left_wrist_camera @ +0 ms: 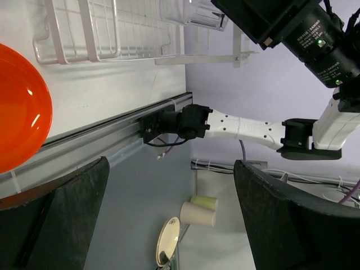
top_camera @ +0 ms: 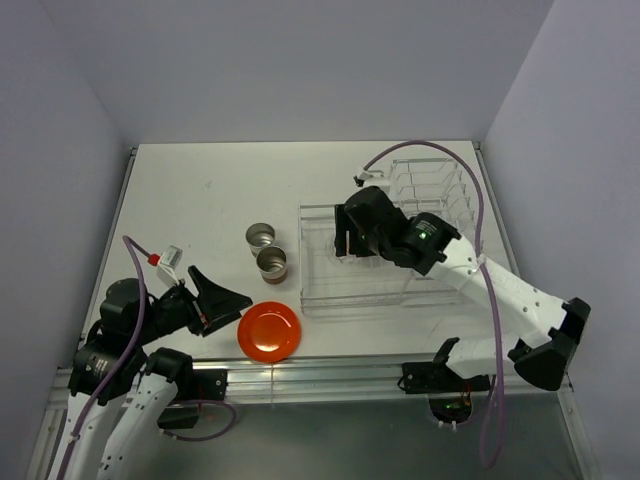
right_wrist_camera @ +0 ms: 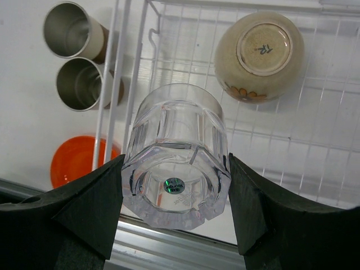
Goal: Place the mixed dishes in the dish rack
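One clear glass (right_wrist_camera: 177,129) is clenched base-up in my right gripper (right_wrist_camera: 175,185) over the dish rack (right_wrist_camera: 138,73), I judge for draining, the upturned bowl (right_wrist_camera: 260,56) at its one o'clock; my left gripper (left_wrist_camera: 171,216) hangs released.

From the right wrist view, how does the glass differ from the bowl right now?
The glass is clear and faceted; the bowl is opaque beige with an orange flower pattern. The glass is clamped in the right gripper; the bowl sits free in the dish rack basket. Both show their bases to the camera, so both are upside down.
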`<state>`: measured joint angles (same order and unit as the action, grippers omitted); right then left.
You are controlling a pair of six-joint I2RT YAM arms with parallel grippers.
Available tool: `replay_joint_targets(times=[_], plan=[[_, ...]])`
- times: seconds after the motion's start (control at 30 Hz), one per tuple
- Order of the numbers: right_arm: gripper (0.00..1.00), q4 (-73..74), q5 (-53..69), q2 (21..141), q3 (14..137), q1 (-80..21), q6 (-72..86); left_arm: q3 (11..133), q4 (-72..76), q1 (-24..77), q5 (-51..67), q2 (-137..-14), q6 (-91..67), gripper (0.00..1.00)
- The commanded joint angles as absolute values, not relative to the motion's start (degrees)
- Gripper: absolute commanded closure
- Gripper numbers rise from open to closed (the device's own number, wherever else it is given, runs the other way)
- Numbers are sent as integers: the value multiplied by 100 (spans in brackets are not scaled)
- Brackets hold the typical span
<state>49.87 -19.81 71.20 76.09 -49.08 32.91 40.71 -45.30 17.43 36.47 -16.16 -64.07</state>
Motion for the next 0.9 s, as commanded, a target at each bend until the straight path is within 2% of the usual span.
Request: replay_joint_targets(times=[0.0, 0.47, 0.67, 0.87], plan=[[100, 4922, -2320, 7478, 7839, -4878, 3147, 4095, -4499, 1723, 3499, -1599, -6267, 1], [100, 5466, -2812, 9947, 9674, -4904, 2839, 4755, -5511, 1723, 2206, -2135, -5625, 1], [100, 5668, -2777, 10668, 10457, -4808, 2698, 4851, -5555, 1723, 1864, -2425, -5467, 1], [100, 5634, -2479, 11012, 10713, -4509, 2523, 4782, -5432, 1723, 1688, -2680, -5344, 1]])
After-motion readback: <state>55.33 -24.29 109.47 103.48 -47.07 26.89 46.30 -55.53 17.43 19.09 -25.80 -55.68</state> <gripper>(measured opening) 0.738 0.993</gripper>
